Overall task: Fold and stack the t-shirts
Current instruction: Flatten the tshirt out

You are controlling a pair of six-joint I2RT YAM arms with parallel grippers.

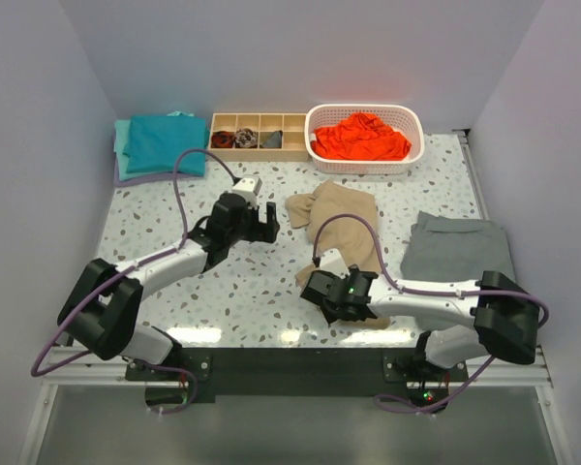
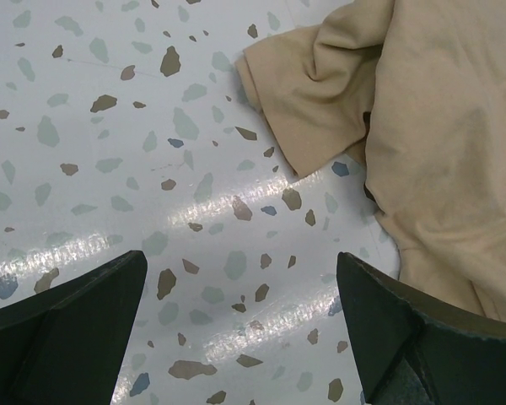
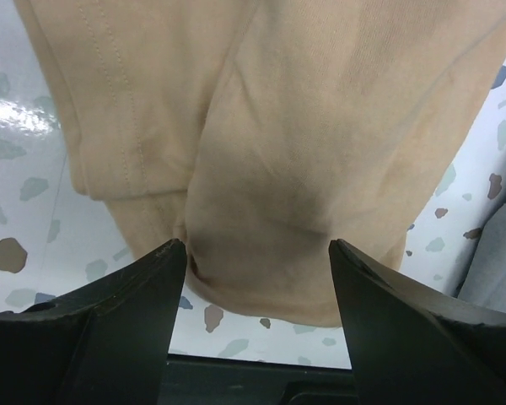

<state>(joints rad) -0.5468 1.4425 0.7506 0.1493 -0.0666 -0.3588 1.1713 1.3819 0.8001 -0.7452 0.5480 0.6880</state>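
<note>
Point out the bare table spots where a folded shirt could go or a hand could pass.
Free: the left side between the teal t-shirts and the left arm; the near middle between that arm and the tan t-shirt; a strip between basket and grey cloth. Crowded: the back edge and centre-right.

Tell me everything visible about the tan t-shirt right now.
The tan t-shirt is plain, soft, cotton-like cloth. It lies crumpled and unfolded in a long heap on the table, running from the middle toward the near edge. One short sleeve sticks out on the left side, and a double-stitched hem shows at the near end. The right pincer straddles a fold there, jaws apart. The left pincer hangs open beside the sleeve, not touching.
</note>
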